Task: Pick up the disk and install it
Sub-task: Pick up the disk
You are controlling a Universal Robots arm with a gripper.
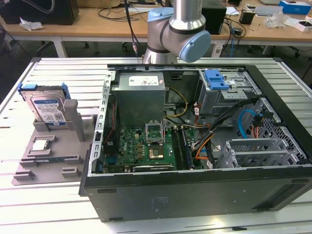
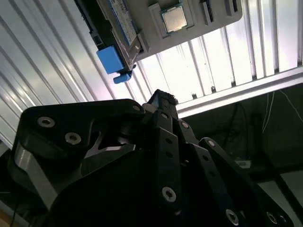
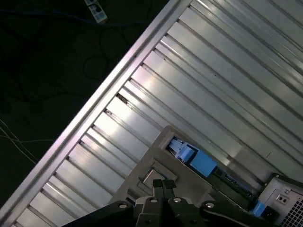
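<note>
Toward the exterior view's left, the flat silver metal disk (image 1: 46, 108), with its white-and-blue label and blue plastic rails, stands upright in a slot of a grey plastic fixture (image 1: 73, 127). The fixture sits on the slatted aluminium desk (image 1: 63, 73), beside the open black computer case (image 1: 195, 195). In the first wrist view the black gripper (image 3: 164, 183) has its fingertips pressed together on nothing, well apart from the disk, so the pick is not yet begun. Done well, I judge, the grasp wants the jaws spread wider than the disk's thickness, squared to its flat faces, and lowered straight onto its upper edge, clear of the small square silver chip (image 1: 41, 145) lying flat on the fixture nearby.
</note>
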